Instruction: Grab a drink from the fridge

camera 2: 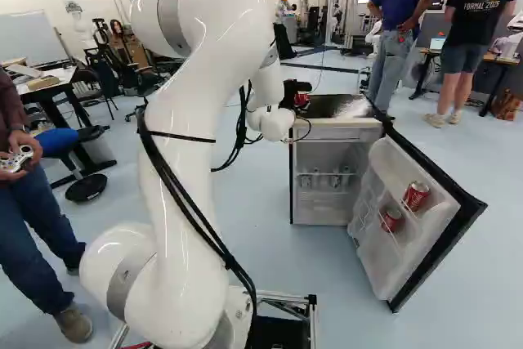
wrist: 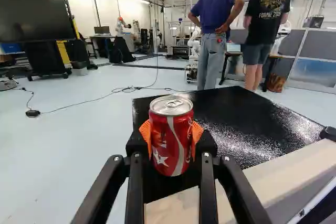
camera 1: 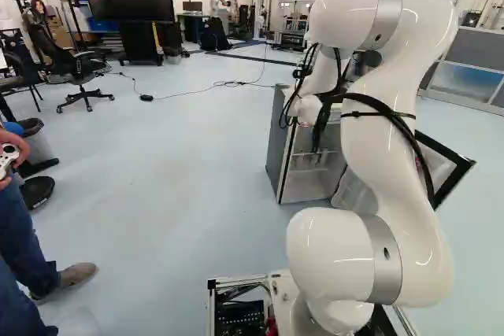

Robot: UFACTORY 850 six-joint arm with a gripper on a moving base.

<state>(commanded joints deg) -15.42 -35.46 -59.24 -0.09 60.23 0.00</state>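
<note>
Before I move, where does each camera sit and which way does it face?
Left base view: on the base, behind and left of the arm, facing ahead, slightly down; shows arm and lowest joint.
Right base view: behind and right, same heading; shows the same arm parts.
Wrist view: on the wrist, looking along the gripper, shut on a red can.
Shared: both base views show the fridge and its open door.
</note>
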